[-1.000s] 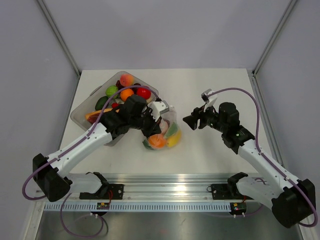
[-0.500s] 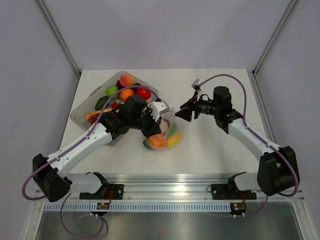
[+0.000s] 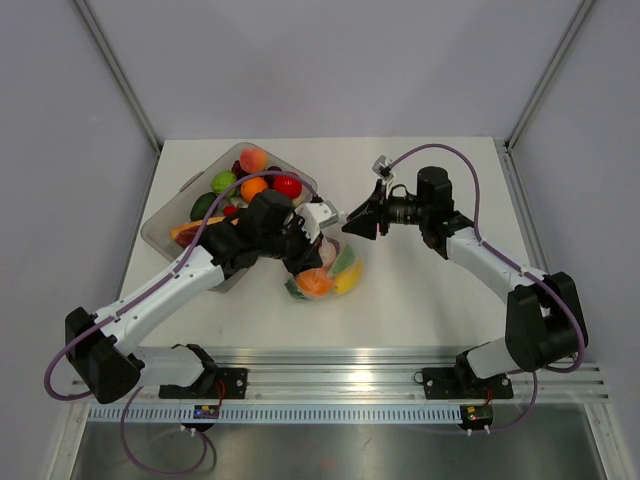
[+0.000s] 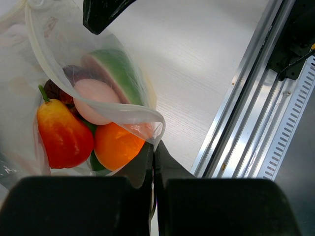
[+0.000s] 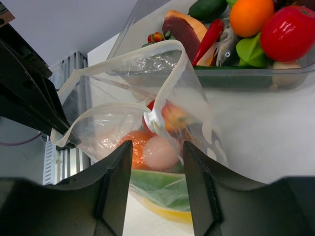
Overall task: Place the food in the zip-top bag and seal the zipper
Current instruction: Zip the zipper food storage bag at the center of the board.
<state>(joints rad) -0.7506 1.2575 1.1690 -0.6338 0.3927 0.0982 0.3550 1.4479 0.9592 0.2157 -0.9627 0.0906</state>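
The zip-top bag (image 3: 335,262) lies beside the clear tray, mouth open, holding an orange piece (image 4: 115,146), a red-yellow piece (image 4: 63,135), a pink piece (image 4: 95,101) and a green slice (image 4: 123,73). My left gripper (image 3: 308,256) is shut on the bag's mouth rim (image 4: 154,147). The zipper (image 5: 118,68) curves open around the mouth, with a white clip (image 5: 156,120) on it. My right gripper (image 3: 352,224) is open and empty, just right of the bag's mouth; in its wrist view (image 5: 156,160) the bag (image 5: 113,128) sits between and beyond the fingers.
The rigid clear tray (image 3: 160,228) at the left back holds more food (image 3: 254,187), also in the right wrist view (image 5: 289,32). The metal rail (image 4: 256,98) runs along the table's near edge. Frame posts stand at the back corners.
My right gripper has swung left and toward the bag, from about mid-table to just beside the bag's mouth. The left arm and the bag have stayed put.
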